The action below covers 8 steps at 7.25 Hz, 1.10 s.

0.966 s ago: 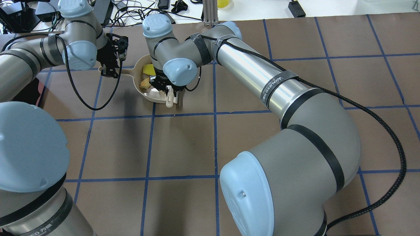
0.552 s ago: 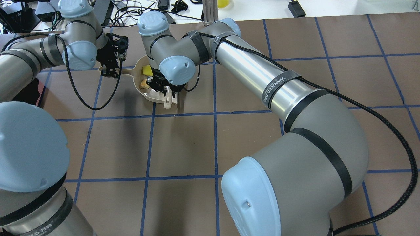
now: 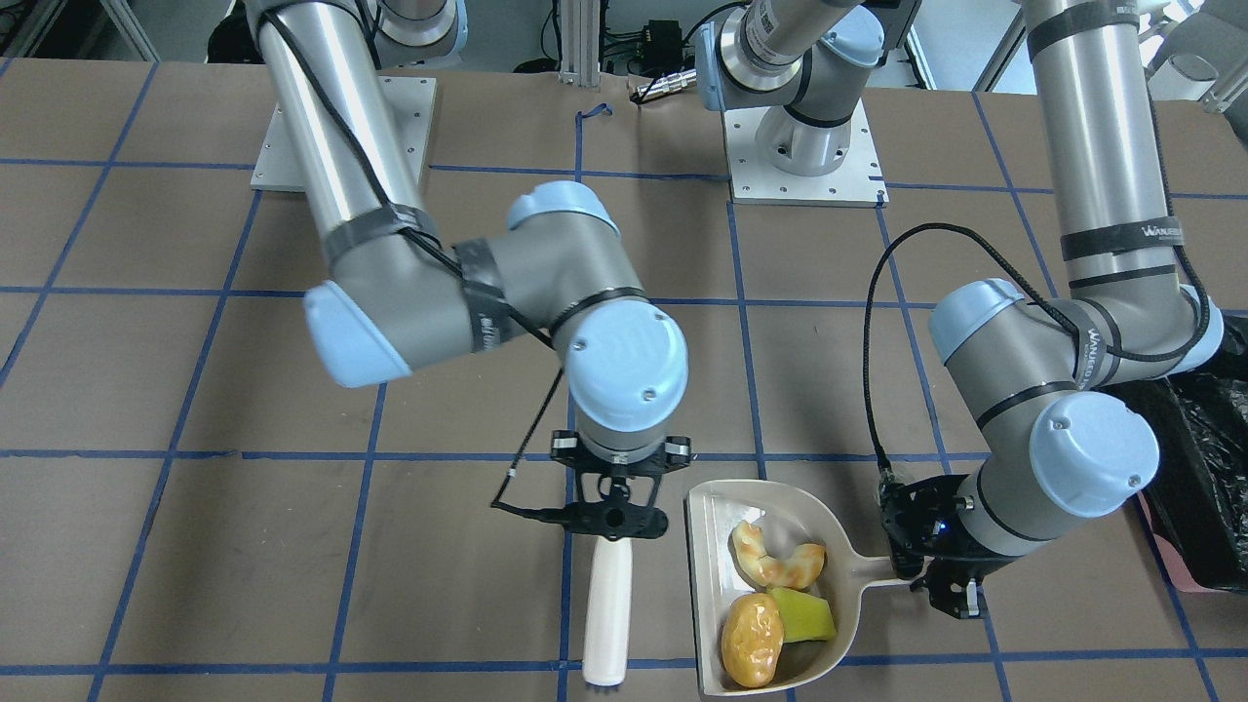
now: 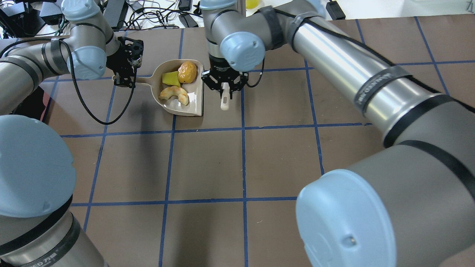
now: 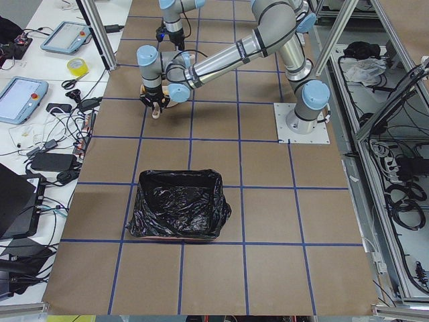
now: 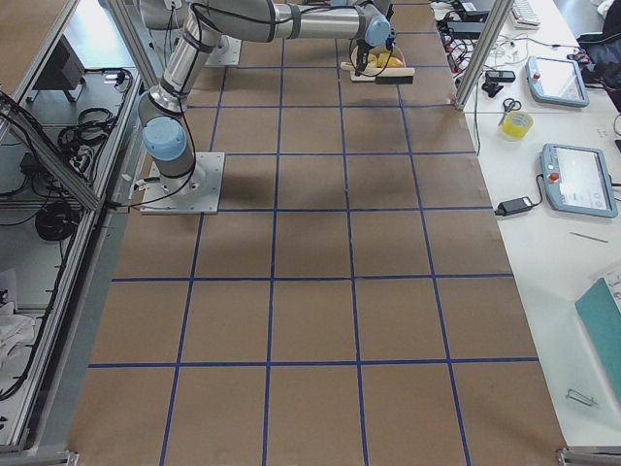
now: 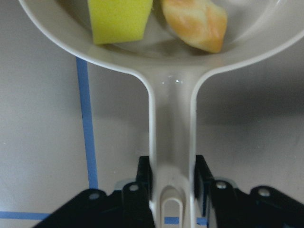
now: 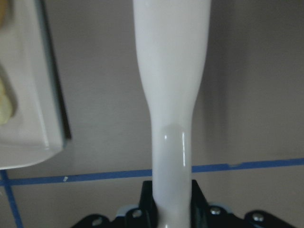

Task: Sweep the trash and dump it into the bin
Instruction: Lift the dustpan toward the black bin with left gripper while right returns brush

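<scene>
A beige dustpan (image 4: 193, 103) is held up by its handle. In it are the orange-brown potato-like lump (image 4: 187, 72), the croissant-like piece (image 4: 173, 93) and the yellow sponge wedge (image 4: 170, 78). They also show in the front view: lump (image 3: 752, 639), croissant (image 3: 777, 561), sponge (image 3: 804, 614). My left gripper (image 4: 124, 78) is shut on the dustpan's handle (image 7: 172, 142). My right gripper (image 4: 223, 83) is shut on a white brush (image 3: 606, 614), held just beside the pan's open mouth. The black-lined bin (image 5: 177, 211) stands apart, toward my left end of the table.
The bin's edge (image 3: 1199, 468) shows in the front view behind my left arm's elbow. Cables and electronics (image 4: 156, 15) crowd the far table edge. Blue tape lines grid the brown tabletop (image 4: 207, 163). Both arm bases (image 3: 804, 166) are bolted on plates.
My right gripper has moved the brush out of the dustpan to the right of its mouth, uncovering all three pieces. The left gripper and pan have stayed put.
</scene>
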Tool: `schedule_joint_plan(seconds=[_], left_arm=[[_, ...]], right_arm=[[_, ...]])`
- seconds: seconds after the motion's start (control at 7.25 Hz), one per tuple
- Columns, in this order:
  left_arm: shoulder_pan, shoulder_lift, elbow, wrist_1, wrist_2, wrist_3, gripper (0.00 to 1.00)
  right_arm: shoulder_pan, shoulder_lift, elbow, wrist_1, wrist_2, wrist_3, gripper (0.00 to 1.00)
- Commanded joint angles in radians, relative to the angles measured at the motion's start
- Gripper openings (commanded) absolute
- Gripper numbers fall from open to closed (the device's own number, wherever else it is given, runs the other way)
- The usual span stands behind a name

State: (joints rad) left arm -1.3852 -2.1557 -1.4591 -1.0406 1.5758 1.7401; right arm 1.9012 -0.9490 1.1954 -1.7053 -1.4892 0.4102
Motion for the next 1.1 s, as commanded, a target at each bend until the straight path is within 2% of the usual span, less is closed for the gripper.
schedule_joint_plan(seconds=[0.0, 0.28, 0.69, 0.97], left_arm=[[0.023, 0.019, 0.000, -0.012, -0.038, 0.009, 0.00], [0.082, 0.046, 0.003, -0.032, -0.042, 0.041, 0.00], [0.248, 0.120, 0.032, -0.139, -0.037, 0.230, 0.00], [0.409, 0.155, 0.124, -0.324, -0.042, 0.451, 0.00]], right_arm=[[-0.159, -0.155, 0.198, -0.005, 0.000, -0.130, 0.00], [-0.294, -0.226, 0.297, -0.034, -0.009, -0.290, 0.00], [-0.476, -0.229, 0.352, -0.034, -0.078, -0.543, 0.00], [-0.575, -0.229, 0.378, -0.034, -0.135, -0.663, 0.00]])
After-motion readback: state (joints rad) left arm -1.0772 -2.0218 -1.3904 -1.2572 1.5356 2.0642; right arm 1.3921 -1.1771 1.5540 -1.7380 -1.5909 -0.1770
